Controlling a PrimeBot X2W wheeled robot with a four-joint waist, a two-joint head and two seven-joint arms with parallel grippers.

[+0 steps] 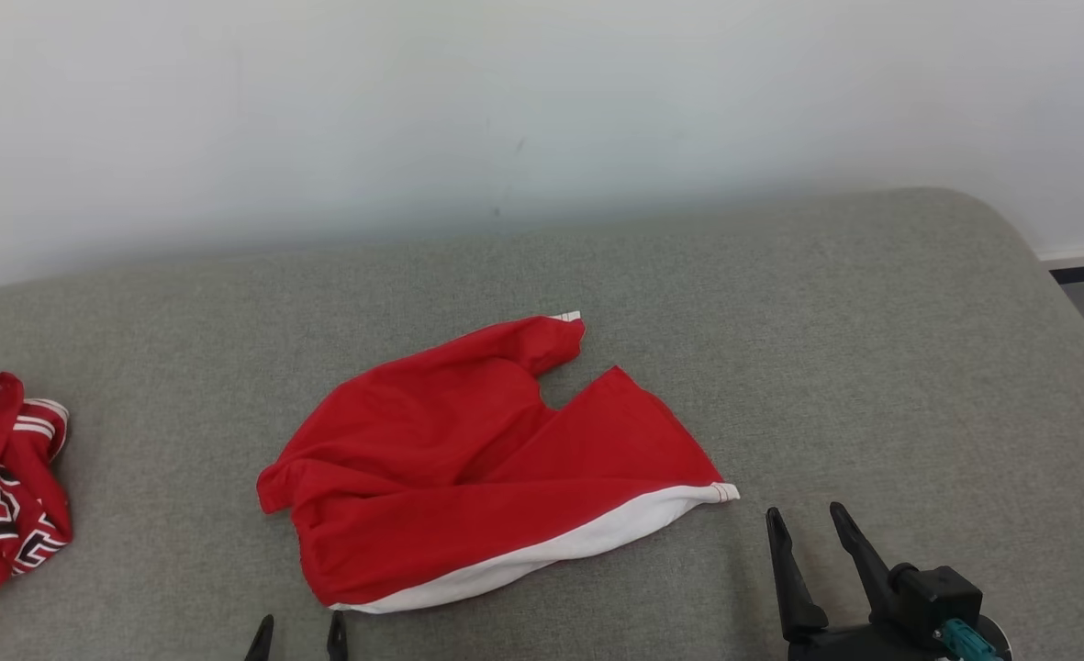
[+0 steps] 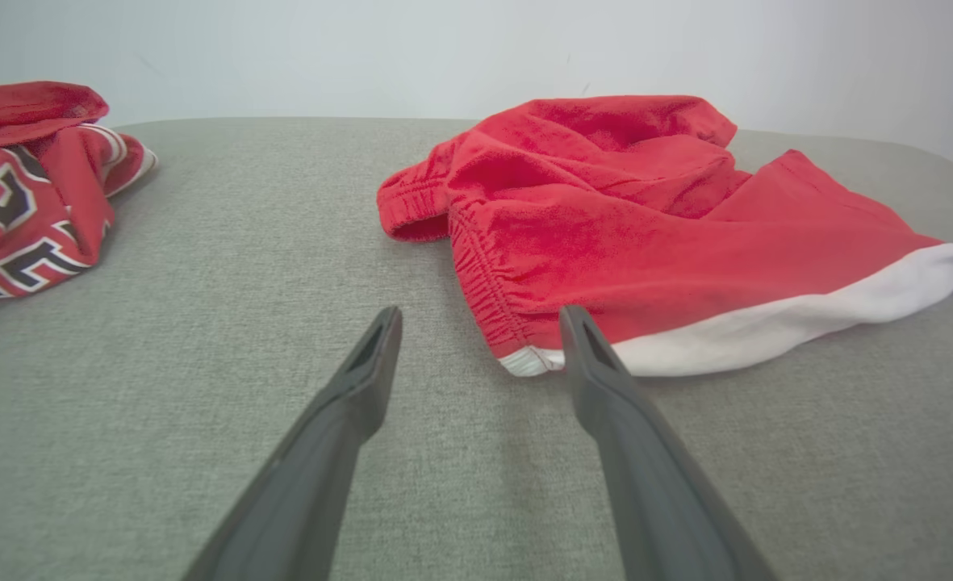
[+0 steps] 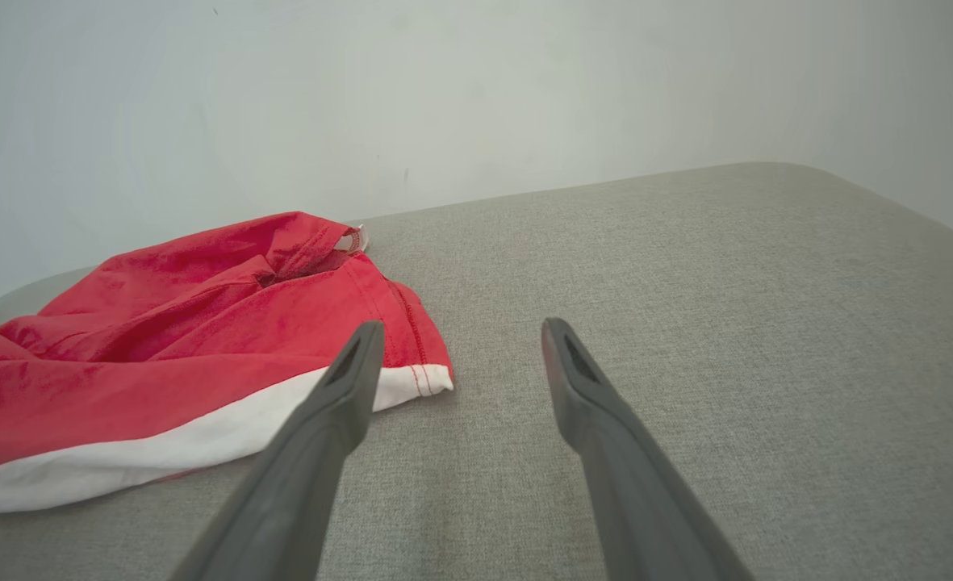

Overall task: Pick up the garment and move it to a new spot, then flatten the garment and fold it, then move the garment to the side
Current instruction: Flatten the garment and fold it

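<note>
Two grippers stand wide and empty: with the left gripper (image 1: 299, 633) at 7 o'clock and the right gripper (image 1: 806, 512) at 4 o'clock of the crumpled red garment (image 1: 468, 459) mid-cushion (image 1: 872, 367), the pick-up step is pending, probably calling for a pinch on the near white hem (image 1: 542, 551).
</note>
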